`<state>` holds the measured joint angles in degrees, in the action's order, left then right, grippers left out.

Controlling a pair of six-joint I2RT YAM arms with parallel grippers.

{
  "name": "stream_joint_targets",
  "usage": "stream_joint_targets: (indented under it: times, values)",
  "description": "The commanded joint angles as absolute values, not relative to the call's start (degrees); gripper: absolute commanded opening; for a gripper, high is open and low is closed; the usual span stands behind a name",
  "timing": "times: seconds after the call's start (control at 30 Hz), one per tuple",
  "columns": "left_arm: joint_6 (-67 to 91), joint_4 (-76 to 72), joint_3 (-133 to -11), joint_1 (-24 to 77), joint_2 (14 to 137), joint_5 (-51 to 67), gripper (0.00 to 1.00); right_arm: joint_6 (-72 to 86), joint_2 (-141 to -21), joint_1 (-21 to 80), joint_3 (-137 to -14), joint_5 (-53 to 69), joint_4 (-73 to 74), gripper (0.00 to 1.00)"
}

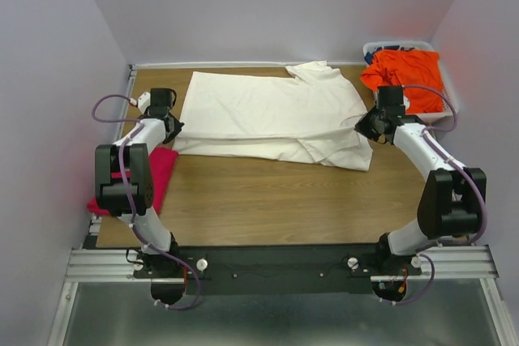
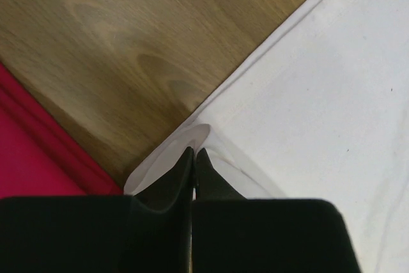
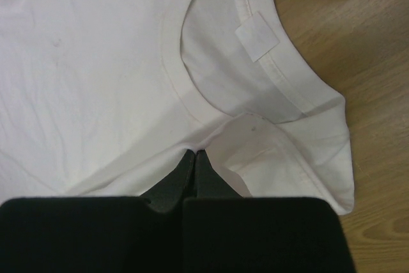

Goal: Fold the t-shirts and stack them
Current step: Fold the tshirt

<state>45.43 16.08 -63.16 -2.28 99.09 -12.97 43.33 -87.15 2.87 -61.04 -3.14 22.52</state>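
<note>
A large cream-white t-shirt (image 1: 276, 111) lies spread across the middle of the wooden table, its near edge doubled over. My left gripper (image 1: 172, 126) sits at the shirt's left edge. In the left wrist view its jaws (image 2: 194, 151) are shut on a lifted corner of the white cloth (image 2: 319, 94). My right gripper (image 1: 362, 125) is at the shirt's right end, shut (image 3: 194, 153) on a pinch of cloth just below the collar (image 3: 185, 94). A folded magenta-pink t-shirt (image 1: 158, 172) lies at the table's left edge, under the left arm. The bright orange t-shirt (image 1: 405, 70) is heaped in the basket.
The white plastic basket (image 1: 451, 107) stands at the back right corner, right behind the right gripper. Walls close in the table on the left, back and right. Bare wood (image 1: 276, 200) runs between the white shirt and the arm bases.
</note>
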Motion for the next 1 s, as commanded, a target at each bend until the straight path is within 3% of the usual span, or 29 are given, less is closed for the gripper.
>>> stream_joint_targets:
  times: [0.0, 0.33, 0.97]
  values:
    - [44.47, 14.94, -66.79, -2.64, 100.54, -12.48, 0.06, 42.01, -88.85, 2.11, -63.37, -6.15, 21.27, 0.01]
    - [43.95, 15.47, -68.99, -2.55, 102.83, -11.95, 0.08, 41.14, -89.12, -1.4, -61.43, -5.19, 19.86, 0.0]
    - [42.72, 18.28, -76.99, -2.55, 108.19, -12.48, 0.09, 39.9, -99.31, -1.58, -68.73, 2.37, 19.42, 0.01]
